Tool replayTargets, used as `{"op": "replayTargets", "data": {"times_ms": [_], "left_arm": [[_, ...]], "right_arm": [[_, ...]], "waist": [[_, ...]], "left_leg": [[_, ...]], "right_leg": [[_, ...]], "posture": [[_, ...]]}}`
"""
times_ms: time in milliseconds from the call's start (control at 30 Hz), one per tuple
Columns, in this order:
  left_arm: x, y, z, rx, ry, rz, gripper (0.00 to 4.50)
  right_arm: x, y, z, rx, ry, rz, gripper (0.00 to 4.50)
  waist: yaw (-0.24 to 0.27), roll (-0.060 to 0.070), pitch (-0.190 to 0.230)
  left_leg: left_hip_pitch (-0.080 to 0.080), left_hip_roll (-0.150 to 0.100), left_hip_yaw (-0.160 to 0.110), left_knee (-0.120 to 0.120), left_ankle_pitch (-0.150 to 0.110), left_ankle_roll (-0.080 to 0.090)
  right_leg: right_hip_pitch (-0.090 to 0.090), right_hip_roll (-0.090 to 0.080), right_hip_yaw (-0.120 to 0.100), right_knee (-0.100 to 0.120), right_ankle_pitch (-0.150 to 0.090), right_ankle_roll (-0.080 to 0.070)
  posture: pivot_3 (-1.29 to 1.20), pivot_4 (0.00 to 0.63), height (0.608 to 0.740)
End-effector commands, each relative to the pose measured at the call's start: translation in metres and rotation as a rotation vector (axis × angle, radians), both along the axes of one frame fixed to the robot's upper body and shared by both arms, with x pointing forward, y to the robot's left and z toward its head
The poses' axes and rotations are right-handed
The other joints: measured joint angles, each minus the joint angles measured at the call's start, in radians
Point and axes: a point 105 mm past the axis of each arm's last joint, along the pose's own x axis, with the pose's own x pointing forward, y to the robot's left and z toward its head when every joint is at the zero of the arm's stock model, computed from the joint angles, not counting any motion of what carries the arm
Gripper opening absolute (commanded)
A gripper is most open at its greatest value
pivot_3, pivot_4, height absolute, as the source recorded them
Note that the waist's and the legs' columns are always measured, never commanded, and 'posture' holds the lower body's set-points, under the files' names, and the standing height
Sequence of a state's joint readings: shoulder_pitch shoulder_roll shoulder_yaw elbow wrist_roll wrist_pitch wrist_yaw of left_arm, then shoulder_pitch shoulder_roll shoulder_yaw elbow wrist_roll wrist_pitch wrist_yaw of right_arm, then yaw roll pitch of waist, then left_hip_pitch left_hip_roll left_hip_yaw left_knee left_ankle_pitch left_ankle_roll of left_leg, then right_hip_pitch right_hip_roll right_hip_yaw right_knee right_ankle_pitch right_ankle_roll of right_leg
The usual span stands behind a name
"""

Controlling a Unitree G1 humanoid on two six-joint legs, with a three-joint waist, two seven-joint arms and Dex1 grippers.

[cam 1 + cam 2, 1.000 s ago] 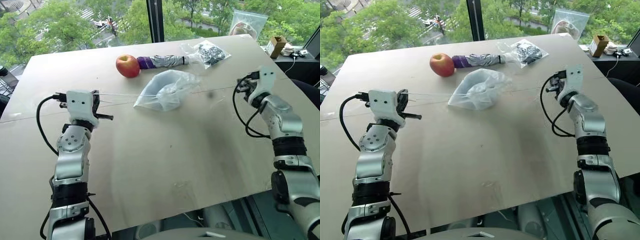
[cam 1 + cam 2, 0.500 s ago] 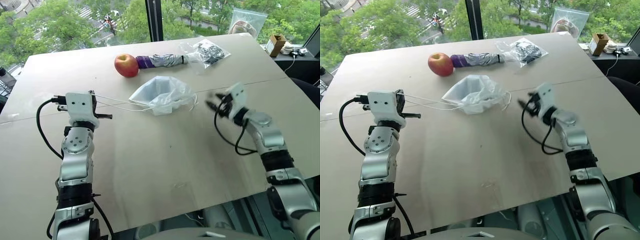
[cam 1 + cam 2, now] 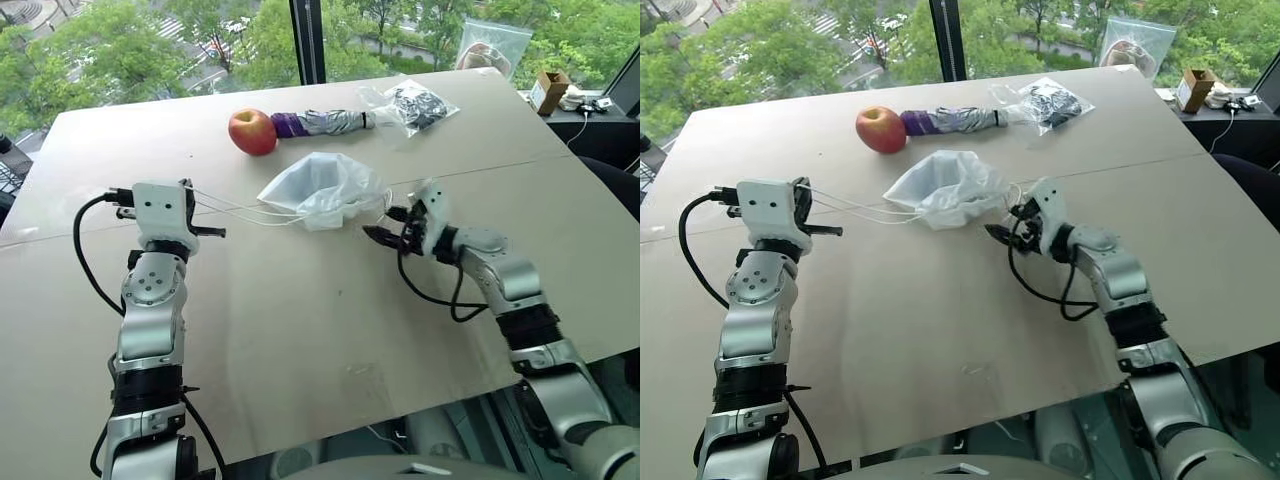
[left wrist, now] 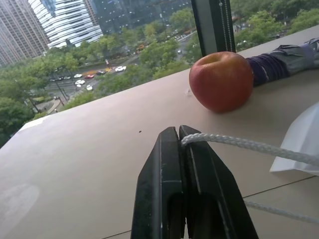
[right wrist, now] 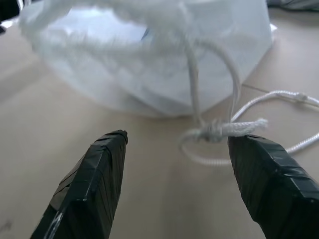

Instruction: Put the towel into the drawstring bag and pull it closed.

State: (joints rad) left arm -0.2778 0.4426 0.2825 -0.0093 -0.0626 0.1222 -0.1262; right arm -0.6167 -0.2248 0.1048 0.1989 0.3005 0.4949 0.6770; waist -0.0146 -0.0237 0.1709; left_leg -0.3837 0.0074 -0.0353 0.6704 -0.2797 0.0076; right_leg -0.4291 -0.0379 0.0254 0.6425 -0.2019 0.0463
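Two end effectors: left (image 4: 178, 137) clamped on cord (image 4: 239, 145); right (image 5: 174, 149) spread wide, empty, just beside drawstring bag (image 3: 325, 190), knotted cord between its fingers.

Even daylight comes through the window (image 3: 150, 50) behind the table (image 3: 300, 320); the tabletop is bright, with only soft, faint shadows under the apple (image 3: 254, 131) and the drawstring bag (image 3: 325, 190); no harsh glare shows; the head views are sharp throughout; in the right wrist view the bag's top edge is blurred and washed pale, while the black fingertips (image 5: 102, 169) stay fairly crisp.
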Motion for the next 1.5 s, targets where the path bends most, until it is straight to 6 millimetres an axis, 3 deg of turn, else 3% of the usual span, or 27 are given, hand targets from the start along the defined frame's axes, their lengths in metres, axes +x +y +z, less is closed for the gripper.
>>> {"op": "replayTargets", "data": {"times_ms": [33,67,100,133,333,533,667,900,1300,1500], "left_arm": [[-0.002,0.002,0.016,0.02,-0.054,0.0,0.0],[-0.002,0.002,0.016,0.021,-0.055,0.001,0.0],[-0.002,0.003,0.016,0.021,-0.055,0.002,0.0],[-0.002,0.003,0.016,0.023,-0.055,0.002,0.0],[-0.002,0.005,0.016,0.027,-0.056,0.003,0.0],[-0.001,0.007,0.016,0.03,-0.058,0.007,0.0],[-0.003,0.015,0.021,0.059,-0.075,0.056,0.0],[-0.021,0.065,0.035,0.132,-0.128,0.362,0.0],[-0.052,0.11,0.04,0.129,-0.165,0.663,0.0],[-0.054,0.114,0.039,0.121,-0.162,0.69,0.0]], "right_arm": [[0.013,-0.013,0.021,0.119,0.001,-0.112,3.44],[0.016,-0.016,0.022,0.13,0.006,-0.135,3.44],[0.018,-0.018,0.022,0.133,0.007,-0.15,2.92],[0.019,-0.022,0.022,0.122,0.001,-0.163,2.69],[0.03,-0.046,0.021,0.071,-0.054,-0.284,0.08],[0.045,-0.066,0.04,0.092,-0.173,-0.45,0.08],[0.056,-0.101,0.065,0.04,-0.379,-0.703,0.08],[0.057,-0.149,0.085,-0.036,-0.565,-0.995,0.08],[0.04,-0.227,0.097,-0.049,-0.611,-1.419,0.08],[0.041,-0.232,0.095,-0.027,-0.59,-1.442,0.08]], "waist": [[0.004,0.0,0.0],[0.005,0.0,0.0],[0.005,0.0,0.0],[0.004,0.0,0.0],[0.0,0.0,0.0],[-0.003,0.0,0.0],[-0.003,0.0,0.0],[-0.003,0.0,0.0],[-0.004,0.0,0.0],[-0.004,0.0,0.0]], "left_leg": [[0.0,-0.001,0.0,0.0,0.0,0.0],[-0.001,-0.001,0.0,0.0,0.0,0.0],[-0.001,-0.002,0.0,0.0,0.0,0.0],[-0.001,-0.002,0.0,0.0,0.0,0.0],[-0.001,-0.002,0.001,0.0,0.0,0.0],[0.0,-0.001,0.001,0.0,0.0,0.0],[0.0,-0.001,0.001,0.0,0.0,0.0],[-0.001,-0.001,0.001,-0.001,0.0,0.0],[-0.001,-0.001,0.001,-0.001,0.0,0.0],[-0.001,-0.001,0.002,-0.001,0.0,0.0]], "right_leg": [[0.0,-0.001,0.0,0.0,0.0,0.0],[0.0,-0.001,0.0,-0.001,0.0,0.0],[0.0,-0.002,0.0,-0.001,0.0,0.0],[0.0,-0.003,0.0,-0.001,0.0,0.0],[-0.001,-0.003,-0.001,-0.001,0.0,0.0],[-0.001,-0.001,0.0,0.0,0.0,0.0],[-0.001,-0.001,0.0,0.0,0.0,0.0],[-0.002,-0.002,0.001,-0.001,0.0,0.0],[-0.002,-0.002,0.002,0.0,0.0,0.0],[-0.002,-0.002,0.002,0.0,0.0,0.0]], "posture": [[0.0,0.15,0.74],[0.0,0.15,0.74],[0.0,0.15,0.74],[0.0,0.15,0.74],[0.0,0.15,0.74],[0.0,0.15,0.74],[0.0,0.15,0.74],[0.0,0.15,0.74],[0.0,0.15,0.74],[0.0,0.15,0.74]]}}
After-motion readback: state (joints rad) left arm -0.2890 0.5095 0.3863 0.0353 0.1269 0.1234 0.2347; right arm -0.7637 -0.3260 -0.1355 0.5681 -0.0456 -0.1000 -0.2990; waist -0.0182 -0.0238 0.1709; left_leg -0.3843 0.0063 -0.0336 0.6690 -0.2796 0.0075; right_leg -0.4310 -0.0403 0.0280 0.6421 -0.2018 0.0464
